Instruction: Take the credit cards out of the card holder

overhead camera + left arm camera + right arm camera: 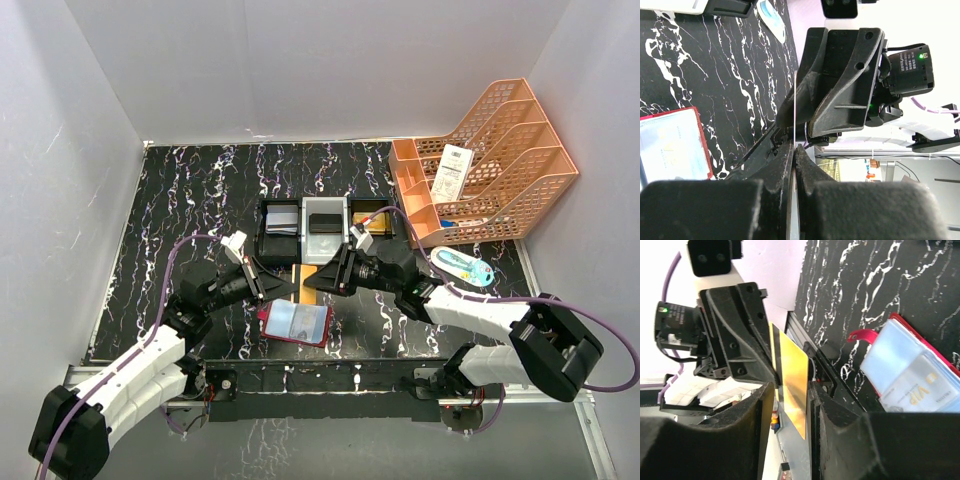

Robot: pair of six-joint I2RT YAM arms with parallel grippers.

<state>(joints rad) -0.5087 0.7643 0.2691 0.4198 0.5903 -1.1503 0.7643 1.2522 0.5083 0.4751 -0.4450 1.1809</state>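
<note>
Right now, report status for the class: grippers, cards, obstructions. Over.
Left gripper shut on orange-gold card. Right gripper open, straddling it. Card holder open, cards inside. Nothing blocking.

The left arm (130, 378) and right arm (480, 318) share white shells between bulky black joints, a purple cable (168, 275) looping along each, while the left gripper (290, 289) and right gripper (310, 284) are matte black, angular, dotted with screw holes, each backed by a black box (907, 70) showing a green light (922, 55).
</note>
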